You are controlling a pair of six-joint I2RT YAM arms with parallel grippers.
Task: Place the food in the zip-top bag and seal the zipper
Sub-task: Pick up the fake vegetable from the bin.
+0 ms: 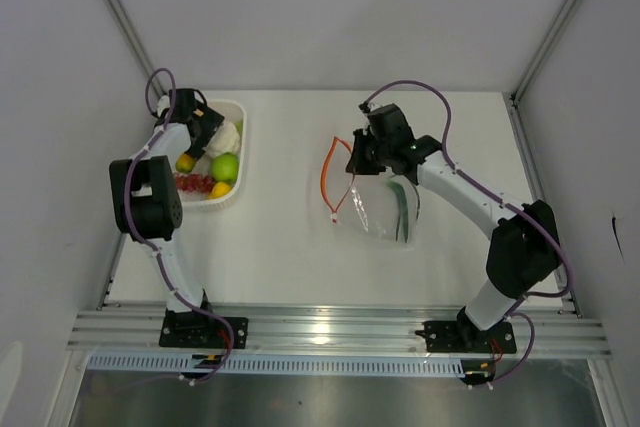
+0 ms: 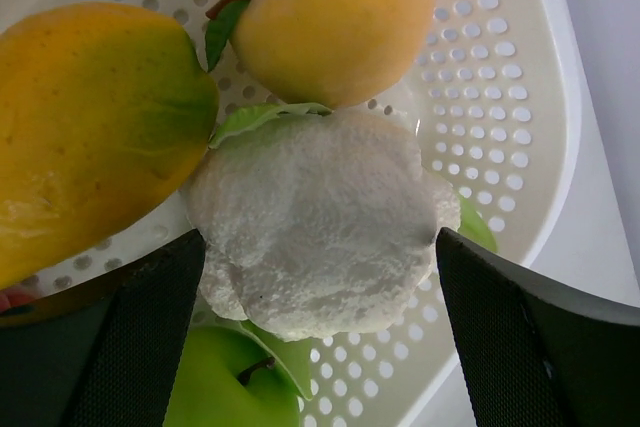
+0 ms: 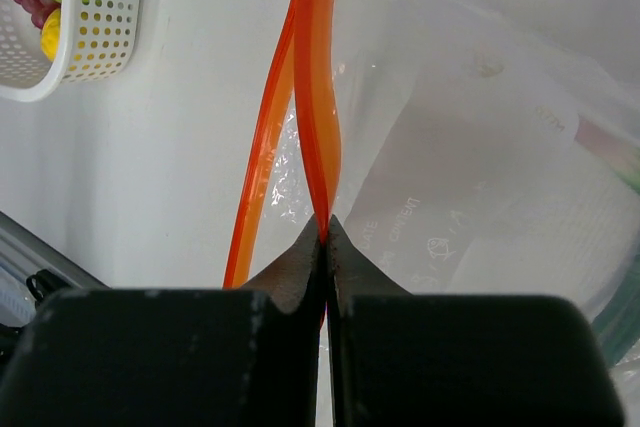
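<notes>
The food lies in a white perforated basket (image 1: 240, 117) at the left. In the left wrist view a white cauliflower (image 2: 315, 222) sits between my left gripper's (image 2: 320, 322) open fingers (image 2: 150, 337), with a yellow-orange fruit (image 2: 335, 17), a mango-like fruit (image 2: 90, 127) and a green apple (image 2: 220, 387) around it. The left gripper (image 1: 205, 125) is down inside the basket. The clear zip-top bag (image 1: 385, 207) lies at table centre with green stalks (image 1: 403, 209) inside. My right gripper (image 1: 358, 159) is shut on one side of its orange-red zipper (image 3: 318, 97), holding the mouth open.
Small red pieces (image 1: 195, 184) and a yellow piece (image 1: 220, 190) lie at the basket's near end. The basket also shows in the right wrist view (image 3: 90, 37). Aluminium frame posts stand at the back corners, and a rail runs along the near edge.
</notes>
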